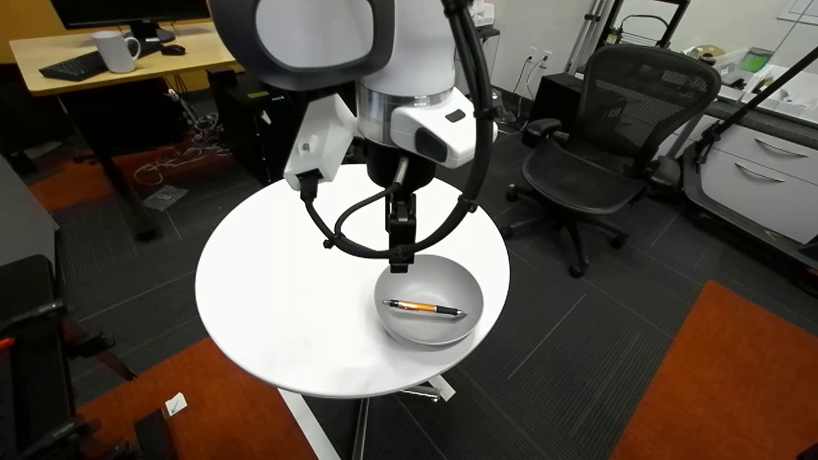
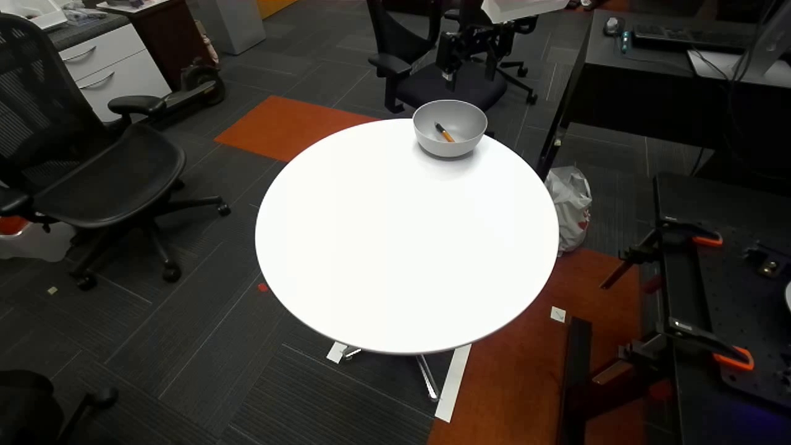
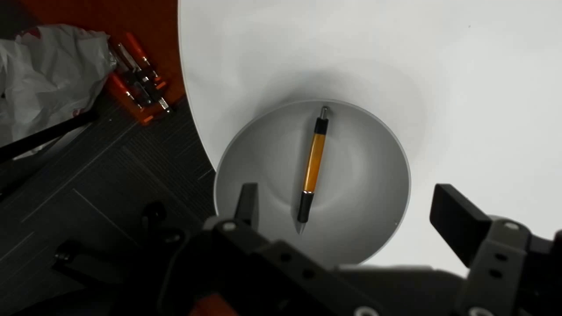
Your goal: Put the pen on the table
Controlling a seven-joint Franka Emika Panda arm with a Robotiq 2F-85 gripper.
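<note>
The orange pen with dark ends lies inside the grey bowl, in both exterior views (image 1: 418,307) (image 2: 444,132) and in the wrist view (image 3: 314,162). The grey bowl (image 1: 441,276) stands upright near the edge of the round white table (image 1: 287,287); the bowl (image 2: 448,150) and table (image 2: 401,247) also show in an exterior view. My gripper (image 3: 350,210) is open and empty above the bowl. In the wrist view the pen lies between the fingers' span, nearer the left finger, and is not touched. In an exterior view the gripper (image 2: 469,73) hangs above and behind the bowl.
A black mesh chair (image 1: 620,128) stands beside the table. A light-wood desk (image 1: 38,51) with a white mug (image 1: 117,52) is behind. A black bench with orange-tipped clamps (image 2: 732,358) is near the table. A plastic bag (image 3: 57,79) lies on the floor past the table edge.
</note>
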